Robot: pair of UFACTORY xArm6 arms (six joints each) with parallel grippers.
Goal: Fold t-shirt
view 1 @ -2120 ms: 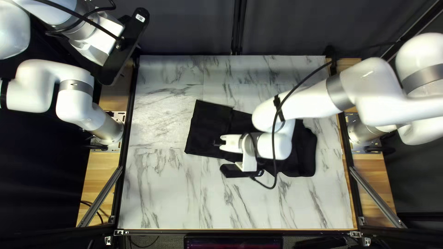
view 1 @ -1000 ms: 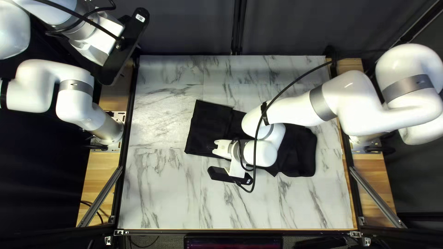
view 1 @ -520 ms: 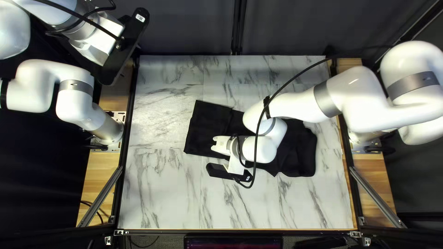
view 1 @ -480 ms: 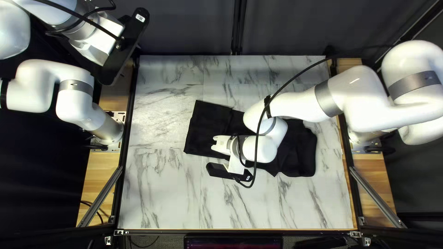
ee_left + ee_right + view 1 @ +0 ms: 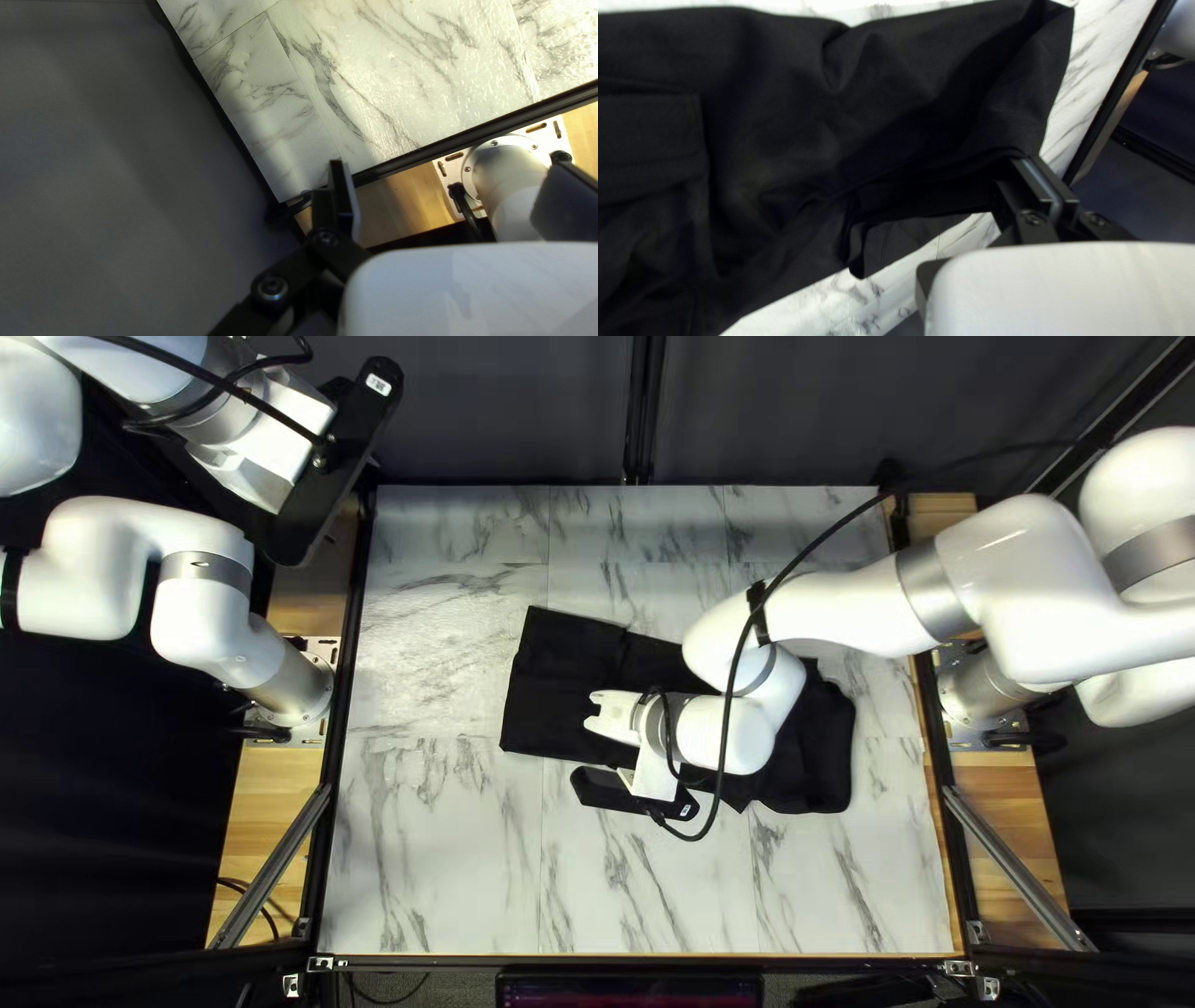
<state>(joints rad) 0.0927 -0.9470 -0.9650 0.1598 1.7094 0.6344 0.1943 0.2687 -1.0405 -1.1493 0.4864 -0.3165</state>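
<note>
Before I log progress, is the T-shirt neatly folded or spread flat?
Neither; it looks partly folded. In the right wrist view, the T-shirt shows overlapping layers and deep creases.

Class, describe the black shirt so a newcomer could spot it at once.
Find the marble-patterned table, then the right arm reaching over it. Beneath that arm lies the black shirt: soft, creased cloth, unlike the stiff black bar mounted on the arm.
</note>
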